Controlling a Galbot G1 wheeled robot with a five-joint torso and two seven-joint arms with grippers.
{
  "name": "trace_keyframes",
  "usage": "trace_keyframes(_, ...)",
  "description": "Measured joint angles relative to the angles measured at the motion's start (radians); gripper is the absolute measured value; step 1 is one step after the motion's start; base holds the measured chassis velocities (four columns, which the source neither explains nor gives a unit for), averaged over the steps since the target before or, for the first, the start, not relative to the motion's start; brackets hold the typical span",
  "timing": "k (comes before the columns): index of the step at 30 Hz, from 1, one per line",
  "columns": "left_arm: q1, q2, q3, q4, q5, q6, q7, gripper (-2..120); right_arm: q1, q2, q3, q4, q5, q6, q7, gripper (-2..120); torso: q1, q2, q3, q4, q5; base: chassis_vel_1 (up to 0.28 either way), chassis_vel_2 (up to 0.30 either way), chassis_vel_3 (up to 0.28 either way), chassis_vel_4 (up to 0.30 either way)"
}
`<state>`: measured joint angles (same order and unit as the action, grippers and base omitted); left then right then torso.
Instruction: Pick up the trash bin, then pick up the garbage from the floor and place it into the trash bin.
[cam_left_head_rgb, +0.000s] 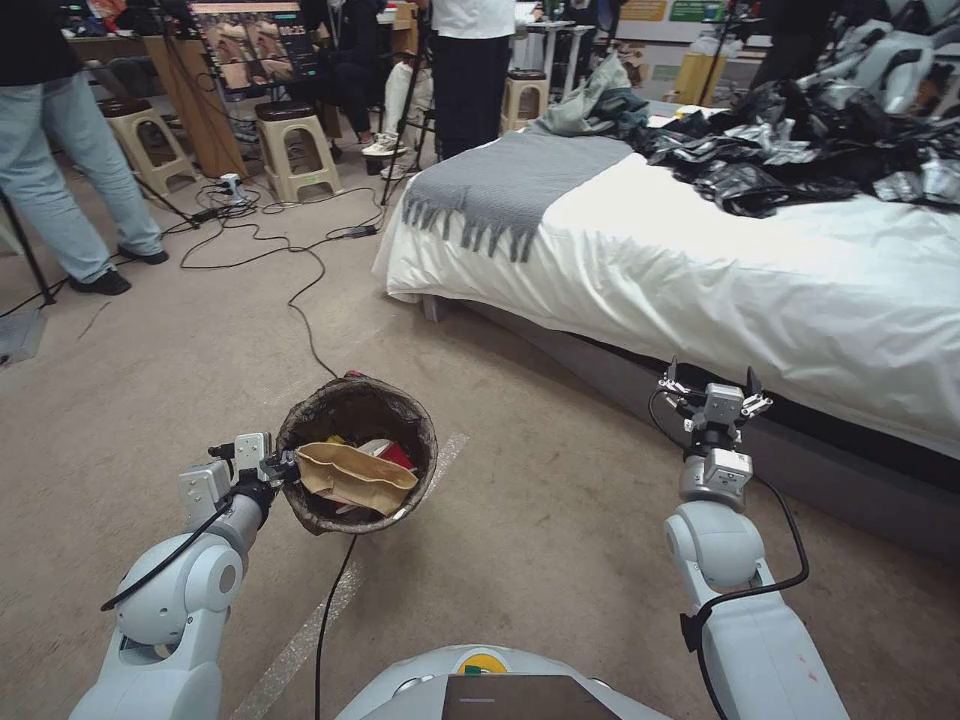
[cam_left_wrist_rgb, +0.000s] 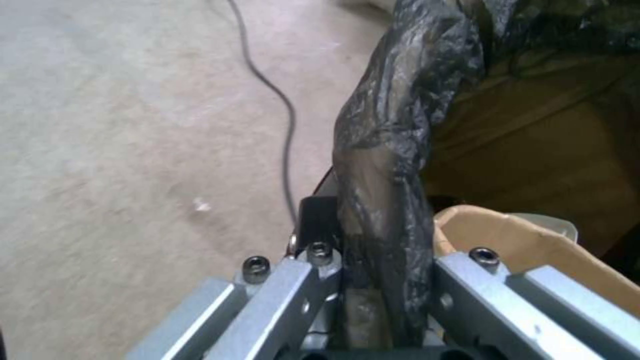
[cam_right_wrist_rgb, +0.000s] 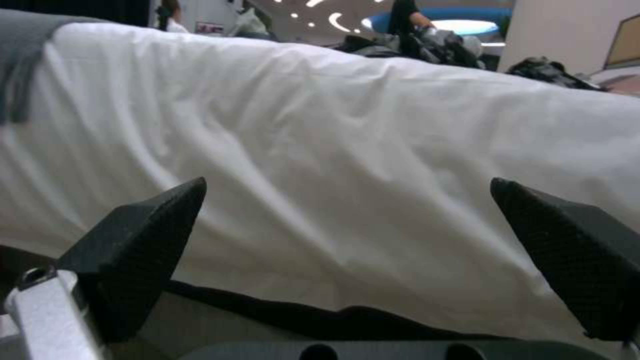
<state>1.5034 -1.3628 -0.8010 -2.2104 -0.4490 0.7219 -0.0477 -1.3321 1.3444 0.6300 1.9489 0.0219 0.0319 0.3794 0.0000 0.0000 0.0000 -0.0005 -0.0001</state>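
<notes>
The trash bin (cam_left_head_rgb: 330, 415), a small round bucket lined with a dark bag, hangs above the floor at lower left. My left gripper (cam_left_head_rgb: 283, 468) is shut on its near rim; the left wrist view shows the bag-covered rim (cam_left_wrist_rgb: 383, 165) pinched between the fingers. Inside the bin lie garbage pieces: a brown paper bag (cam_left_head_rgb: 355, 477), also seen as the brown paper bag (cam_left_wrist_rgb: 533, 250), plus a red packet (cam_left_head_rgb: 396, 455) and a yellow scrap. My right gripper (cam_left_head_rgb: 712, 385) stands open and empty, raised beside the bed's side, its dark fingertips (cam_right_wrist_rgb: 143, 235) wide apart facing the white sheet.
A bed (cam_left_head_rgb: 720, 270) with white sheet, grey throw and a heap of black plastic sacks (cam_left_head_rgb: 810, 150) fills the right. Black cables (cam_left_head_rgb: 300, 290) run across the beige floor toward the bin. Stools (cam_left_head_rgb: 295, 150) and standing people are at the back left.
</notes>
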Motion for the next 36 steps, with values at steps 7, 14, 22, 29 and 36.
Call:
trace_keyframes(7, 0.000, -0.001, 0.004, 0.003, 0.003, -0.001, -0.002, 0, -0.002, 0.007, 0.005, -0.008, -0.007, 0.008, -0.001, 100, 0.000, 0.000, 0.000, 0.0001, 0.0000, 0.085, 0.090, 0.094, 0.097)
trace_keyframes(14, 0.000, 0.000, 0.004, 0.008, 0.002, -0.001, -0.003, 0, 0.000, 0.019, 0.005, -0.013, -0.015, 0.010, -0.002, 100, 0.000, 0.000, 0.000, 0.0000, 0.0000, 0.116, 0.107, 0.105, 0.110)
trace_keyframes(22, -0.002, 0.001, 0.003, 0.014, 0.001, -0.002, -0.004, 0, -0.001, 0.031, -0.002, -0.016, -0.027, 0.013, -0.002, 100, 0.000, 0.000, 0.000, 0.0000, 0.0001, 0.123, 0.132, 0.130, 0.113)
trace_keyframes(29, -0.003, 0.000, 0.002, 0.016, 0.000, -0.003, -0.006, 0, -0.007, 0.045, -0.013, -0.021, -0.042, 0.018, -0.003, 100, 0.000, 0.000, 0.000, 0.0002, 0.0001, 0.123, 0.113, 0.117, 0.127)
trace_keyframes(36, 0.003, -0.001, 0.001, 0.020, 0.001, -0.009, -0.005, 0, -0.017, 0.051, -0.024, -0.019, -0.049, 0.020, -0.002, 100, 0.000, 0.000, 0.000, -0.0001, 0.0000, 0.129, 0.126, 0.141, 0.122)
